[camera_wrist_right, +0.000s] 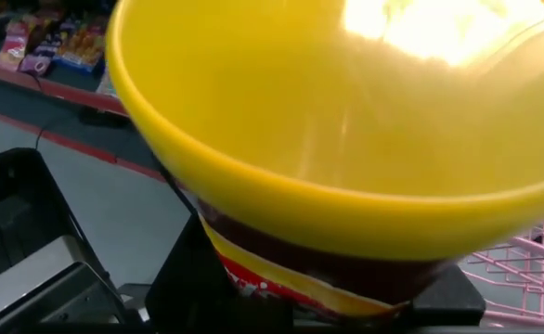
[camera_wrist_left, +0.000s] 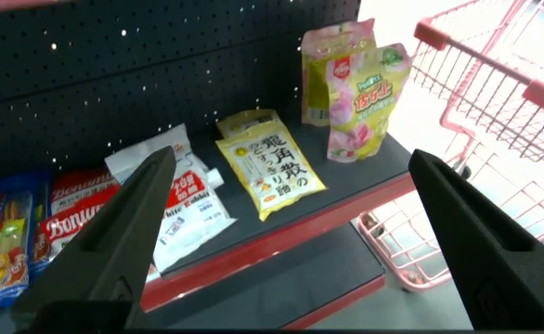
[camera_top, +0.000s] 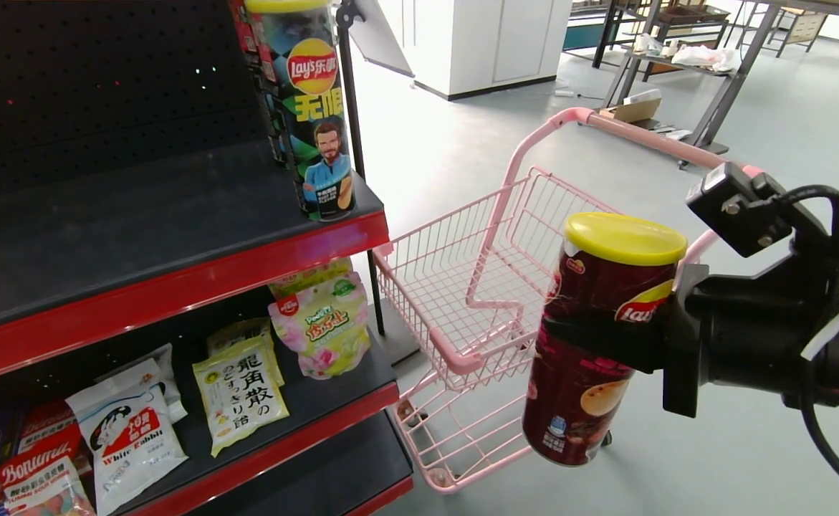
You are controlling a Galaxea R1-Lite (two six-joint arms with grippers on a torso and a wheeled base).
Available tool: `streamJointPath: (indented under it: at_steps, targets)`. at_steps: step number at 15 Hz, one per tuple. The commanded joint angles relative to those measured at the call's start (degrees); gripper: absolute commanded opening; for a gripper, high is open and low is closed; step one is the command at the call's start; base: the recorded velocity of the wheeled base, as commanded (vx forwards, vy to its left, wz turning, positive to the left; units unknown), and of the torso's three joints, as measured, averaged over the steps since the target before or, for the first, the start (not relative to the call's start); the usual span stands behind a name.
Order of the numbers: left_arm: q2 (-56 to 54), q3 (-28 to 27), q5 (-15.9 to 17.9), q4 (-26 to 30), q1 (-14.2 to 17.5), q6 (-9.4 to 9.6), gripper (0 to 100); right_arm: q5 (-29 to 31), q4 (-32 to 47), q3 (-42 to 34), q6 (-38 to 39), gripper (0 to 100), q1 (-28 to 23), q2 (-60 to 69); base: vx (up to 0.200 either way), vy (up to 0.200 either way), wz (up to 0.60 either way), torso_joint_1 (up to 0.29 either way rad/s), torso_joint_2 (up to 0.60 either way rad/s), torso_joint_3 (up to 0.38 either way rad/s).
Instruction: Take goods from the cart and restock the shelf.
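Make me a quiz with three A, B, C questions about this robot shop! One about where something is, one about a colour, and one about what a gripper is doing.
1. Where does the black-and-green chip can stand?
A. on the top shelf board
B. in the cart
C. on the floor

2. What colour is the lid of the dark red can?
A. blue
B. yellow
C. white

3. What is the right gripper doing?
A. hanging open
B. gripping the dark red can
C. pressing a bag

Answers:
1 A: it stands at the board's corner, above the red edge.
2 B: the lid is yellow in the head and right wrist views.
3 B: its fingers clamp the can's middle, holding it in the air.
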State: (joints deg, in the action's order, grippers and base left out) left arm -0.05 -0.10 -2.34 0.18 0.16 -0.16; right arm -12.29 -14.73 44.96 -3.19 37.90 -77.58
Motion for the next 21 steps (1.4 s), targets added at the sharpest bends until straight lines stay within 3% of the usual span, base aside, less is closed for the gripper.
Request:
streamJointPath:
  at_steps: [1,13,16,21]
  targets:
    - [0.0,0.0,0.0,0.0,0.0,-0.02,100,-0.3,0.0,0.4,0.0,0,0.2,-0.4,0.0,0.0,0.0,0.159,-0.51,-0.354]
    - [0.0,0.0,0.1,0.0,0.0,-0.02,100,-0.3,0.0,0.0,-0.1,0,0.6,-1.4,0.0,0.0,0.0,0.194,-0.53,-0.344]
    - [0.0,0.0,0.1,0.1,0.0,-0.02,100,-0.2,0.0,-0.2,-0.5,0,0.6,-1.4,0.0,0.0,0.0,0.041,-0.1,-0.05]
    - [0.0,0.0,0.1,0.1,0.0,-0.02,100,0.1,0.0,-0.7,-0.5,0,0.5,-1.3,-0.2,0.0,0.0,0.012,0.0,-0.007]
